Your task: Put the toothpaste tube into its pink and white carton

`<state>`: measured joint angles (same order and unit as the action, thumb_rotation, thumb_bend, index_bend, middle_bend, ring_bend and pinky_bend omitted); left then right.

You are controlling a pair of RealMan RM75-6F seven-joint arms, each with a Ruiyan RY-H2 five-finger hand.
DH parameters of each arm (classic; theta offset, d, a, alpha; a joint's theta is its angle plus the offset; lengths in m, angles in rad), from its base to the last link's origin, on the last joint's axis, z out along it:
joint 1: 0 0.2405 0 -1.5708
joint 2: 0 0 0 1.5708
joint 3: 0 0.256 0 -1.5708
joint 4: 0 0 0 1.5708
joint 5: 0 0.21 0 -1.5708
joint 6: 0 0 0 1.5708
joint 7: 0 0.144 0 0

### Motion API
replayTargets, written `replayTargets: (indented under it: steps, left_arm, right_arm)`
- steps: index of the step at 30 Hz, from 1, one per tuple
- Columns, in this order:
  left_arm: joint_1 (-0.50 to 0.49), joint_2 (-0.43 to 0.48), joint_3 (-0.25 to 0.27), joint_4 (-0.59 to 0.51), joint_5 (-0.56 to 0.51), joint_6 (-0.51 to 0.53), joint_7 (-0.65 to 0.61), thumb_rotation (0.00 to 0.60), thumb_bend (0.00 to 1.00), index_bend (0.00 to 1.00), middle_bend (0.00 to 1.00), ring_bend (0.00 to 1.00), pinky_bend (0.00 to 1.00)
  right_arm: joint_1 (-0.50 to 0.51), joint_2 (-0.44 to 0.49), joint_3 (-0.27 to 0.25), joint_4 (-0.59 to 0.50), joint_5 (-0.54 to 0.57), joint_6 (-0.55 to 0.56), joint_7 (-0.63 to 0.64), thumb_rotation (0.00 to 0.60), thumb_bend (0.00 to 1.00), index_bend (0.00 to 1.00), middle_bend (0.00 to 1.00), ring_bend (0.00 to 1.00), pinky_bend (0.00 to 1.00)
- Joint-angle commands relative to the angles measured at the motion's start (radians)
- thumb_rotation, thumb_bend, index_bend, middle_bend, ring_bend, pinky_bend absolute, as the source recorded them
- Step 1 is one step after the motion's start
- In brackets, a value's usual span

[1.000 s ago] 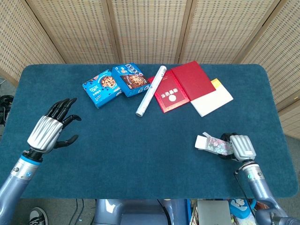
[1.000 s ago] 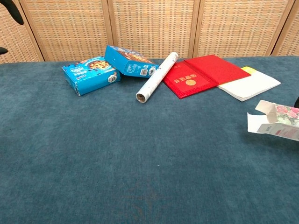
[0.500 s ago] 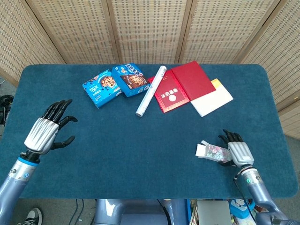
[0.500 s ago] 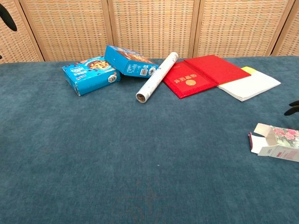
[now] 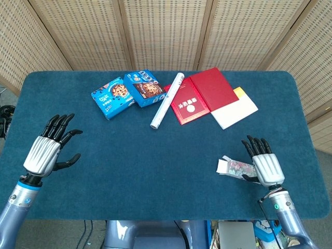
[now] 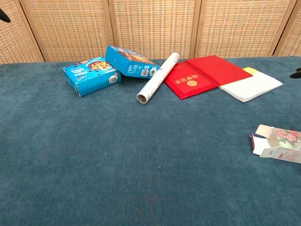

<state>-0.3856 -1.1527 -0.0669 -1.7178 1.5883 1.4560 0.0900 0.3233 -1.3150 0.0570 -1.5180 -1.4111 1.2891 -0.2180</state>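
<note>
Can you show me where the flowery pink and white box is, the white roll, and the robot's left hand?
Pink and white flowery carton (image 6: pixel 282 143), chest view, its side.
White paper roll (image 5: pixel 166 101), head view, mid-length.
Left hand (image 5: pixel 45 151), head view, silver back.

A pink-and-white floral carton (image 6: pixel 281 144), blue cookie boxes (image 5: pixel 112 97) and a red booklet (image 5: pixel 202 95) lie on the dark blue tabletop (image 5: pixel 129 166).

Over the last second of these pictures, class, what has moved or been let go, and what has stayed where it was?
The right hand let go of the pink and white carton, which came down to lie on the table with its flap open; the hand now sits beside it, fingers spread. The left hand drew back toward the robot, holding nothing. The cookie boxes, rolled tube and red booklets stayed put.
</note>
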Motion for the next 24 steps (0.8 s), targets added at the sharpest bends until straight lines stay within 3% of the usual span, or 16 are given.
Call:
replayTargets:
  steps: [1, 12, 17, 24]
  left_arm:
    - [0.034, -0.037, 0.020, 0.025, 0.019, 0.038, 0.011, 0.600, 0.28, 0.23, 0.00, 0.00, 0.00]
    - [0.152, -0.126, 0.084, 0.133, 0.038, 0.131, 0.059, 0.600, 0.28, 0.19, 0.00, 0.00, 0.00]
    - [0.190, -0.116, 0.112, 0.140, 0.010, 0.117, 0.084, 0.600, 0.28, 0.03, 0.00, 0.00, 0.00]
    - [0.210, -0.080, 0.114, 0.101, -0.014, 0.095, 0.142, 0.600, 0.28, 0.00, 0.00, 0.00, 0.00]
  right_arm:
    - [-0.034, 0.013, -0.006, -0.018, -0.025, 0.051, -0.016, 0.600, 0.12, 0.00, 0.00, 0.00, 0.00]
    - [-0.133, 0.066, -0.032, 0.035, -0.063, 0.175, 0.078, 0.600, 0.12, 0.00, 0.00, 0.00, 0.00]
    - [-0.149, 0.067, -0.027, 0.063, -0.071, 0.198, 0.099, 0.600, 0.12, 0.00, 0.00, 0.00, 0.00]
    - [-0.166, 0.072, -0.018, 0.076, -0.057, 0.200, 0.112, 0.600, 0.12, 0.00, 0.00, 0.00, 0.00]
